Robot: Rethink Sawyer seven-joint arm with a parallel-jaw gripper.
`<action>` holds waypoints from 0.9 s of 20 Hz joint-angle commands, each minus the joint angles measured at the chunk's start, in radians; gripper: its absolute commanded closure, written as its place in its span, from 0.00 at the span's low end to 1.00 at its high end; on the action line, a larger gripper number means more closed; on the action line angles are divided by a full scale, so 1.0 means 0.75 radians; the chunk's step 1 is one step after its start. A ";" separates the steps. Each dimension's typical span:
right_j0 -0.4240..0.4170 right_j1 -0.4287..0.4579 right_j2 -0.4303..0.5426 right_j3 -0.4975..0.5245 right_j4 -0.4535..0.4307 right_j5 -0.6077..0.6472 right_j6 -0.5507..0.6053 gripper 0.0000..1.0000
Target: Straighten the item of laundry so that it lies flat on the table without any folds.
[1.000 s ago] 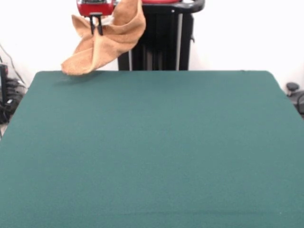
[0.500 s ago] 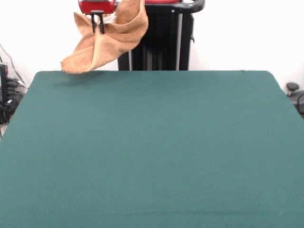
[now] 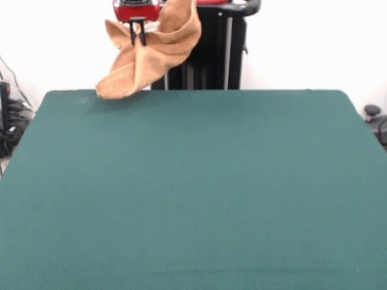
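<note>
Above the far left corner of the table (image 3: 193,193), the robot's gripper (image 3: 138,35) hung straight down from its red housing at the top of the frame, its two thin black fingers (image 3: 133,34) drawn close together and pinching a fold of the orange-tan towel (image 3: 148,57). The towel dangled bunched and creased from that grip, one flap rising toward the right and its lowest corner reaching the table's far edge; whether it touched could not be told. The green tabletop stretched bare toward the near edge and to the right.
</note>
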 commanded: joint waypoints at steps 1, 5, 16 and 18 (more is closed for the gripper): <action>0.126 0.174 -0.047 -0.200 0.023 -0.057 0.126 1.00; 0.151 0.239 -0.066 -0.266 0.024 -0.062 0.106 1.00; 0.158 0.344 -0.011 -0.425 0.145 0.068 -0.055 1.00; 0.165 0.346 0.000 -0.445 0.168 0.092 -0.079 1.00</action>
